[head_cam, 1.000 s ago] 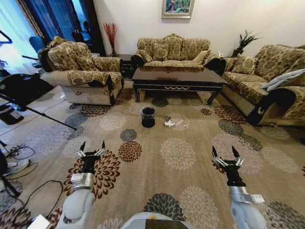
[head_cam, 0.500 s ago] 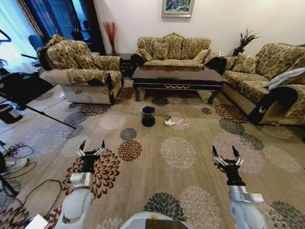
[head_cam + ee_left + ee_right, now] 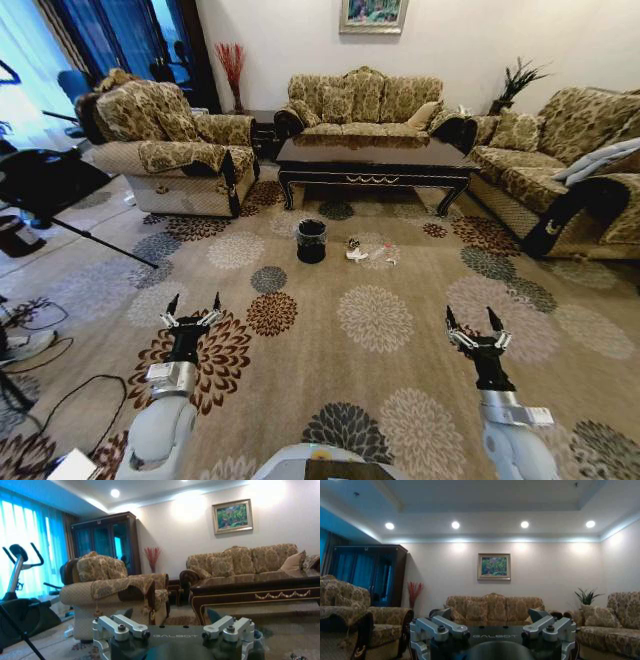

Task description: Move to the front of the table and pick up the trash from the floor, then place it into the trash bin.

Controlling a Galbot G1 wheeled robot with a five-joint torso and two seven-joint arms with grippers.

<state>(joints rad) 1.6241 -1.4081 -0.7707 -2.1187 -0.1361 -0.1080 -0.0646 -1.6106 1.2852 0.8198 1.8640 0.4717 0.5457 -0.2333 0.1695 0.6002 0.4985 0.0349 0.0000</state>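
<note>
We have barely moved since a second ago: the table point(image 3: 374, 161) sits almost where it did in the head view. Our left gripper point(image 3: 193, 305) and right gripper point(image 3: 470, 319) stay raised with fingers spread wide, holding nothing. Well beyond the fingertips, the trash point(image 3: 357, 253) lies on the carpet point(image 3: 330, 350) just beside the trash bin point(image 3: 311, 241).

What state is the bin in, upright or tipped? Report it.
Upright. The trash bin stands on the carpet with its bag-lined rim facing up, in front of the table.
</note>
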